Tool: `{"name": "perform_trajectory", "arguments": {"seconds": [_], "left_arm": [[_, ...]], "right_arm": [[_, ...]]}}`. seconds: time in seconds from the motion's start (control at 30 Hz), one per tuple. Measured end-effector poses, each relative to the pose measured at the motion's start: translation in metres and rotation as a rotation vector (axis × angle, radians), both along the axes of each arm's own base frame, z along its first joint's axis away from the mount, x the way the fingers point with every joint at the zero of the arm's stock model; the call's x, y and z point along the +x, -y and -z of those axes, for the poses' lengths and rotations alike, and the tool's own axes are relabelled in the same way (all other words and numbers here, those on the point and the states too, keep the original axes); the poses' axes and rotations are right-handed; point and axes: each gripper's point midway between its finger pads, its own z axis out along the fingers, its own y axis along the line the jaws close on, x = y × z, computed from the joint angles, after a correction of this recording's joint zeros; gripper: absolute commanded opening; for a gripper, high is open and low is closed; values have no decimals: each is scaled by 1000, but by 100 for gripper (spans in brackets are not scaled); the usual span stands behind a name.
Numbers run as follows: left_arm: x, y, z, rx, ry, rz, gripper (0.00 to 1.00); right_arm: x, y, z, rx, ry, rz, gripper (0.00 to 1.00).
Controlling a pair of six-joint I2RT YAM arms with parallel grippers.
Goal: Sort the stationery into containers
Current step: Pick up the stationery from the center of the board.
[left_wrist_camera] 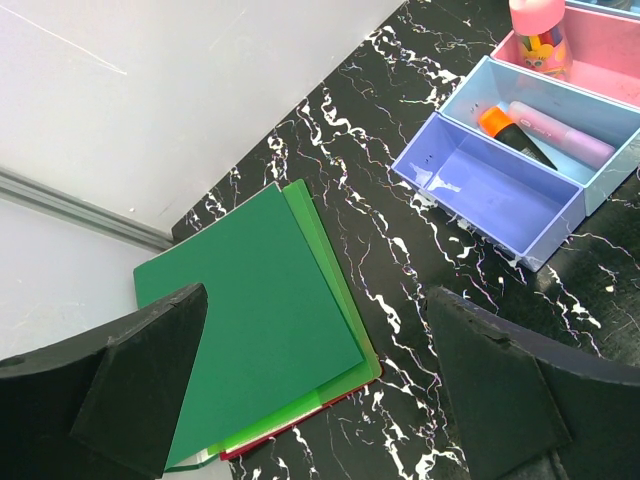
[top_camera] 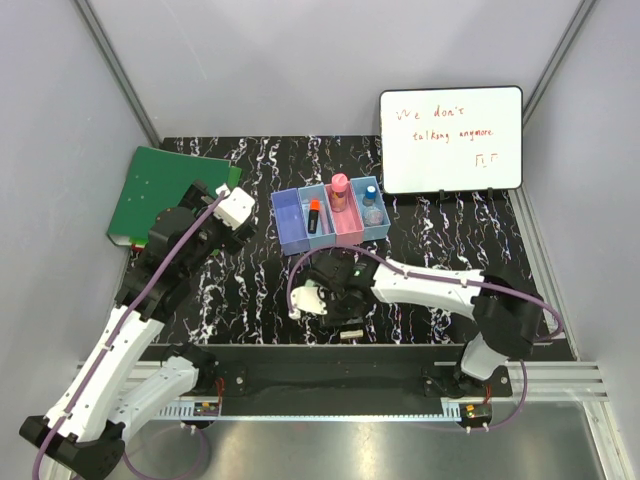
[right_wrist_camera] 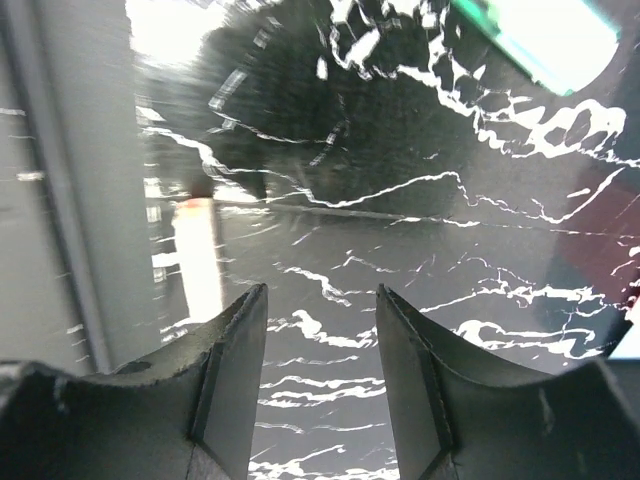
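The right end effector (right_wrist_camera: 320, 300) hangs low over the table (top_camera: 250, 290), fingers apart and empty, and a careless sweep could shove the beige eraser (top_camera: 350, 333), at its 5 o'clock, off the near edge.

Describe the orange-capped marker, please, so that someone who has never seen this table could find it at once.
Look just left of the whiteboard, where a row of four joined bins stands. The marker lies in the second bin from the left, beside a pale pink highlighter. It alone has a black body and a bright orange cap.
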Motion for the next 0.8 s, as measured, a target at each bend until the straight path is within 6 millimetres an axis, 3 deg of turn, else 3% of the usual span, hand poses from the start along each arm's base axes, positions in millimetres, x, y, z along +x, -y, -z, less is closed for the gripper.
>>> {"name": "perform_trajectory", "arguments": {"seconds": [0.17, 0.27, 0.57, 0.8], "left_arm": [[0, 0, 0, 0, 0, 1, 99], [0, 1, 0, -4, -2, 2, 99], [0, 1, 0, -8, -2, 2, 99], [1, 2, -1, -11, 3, 2, 99]], "right_arm": [[-20, -9, -31, 77, -95, -21, 57], [-31, -7, -37, 87, -140, -31, 57], [-46, 15, -13, 14, -203, -23, 56], [-43, 13, 2, 0, -203, -19, 55]]}}
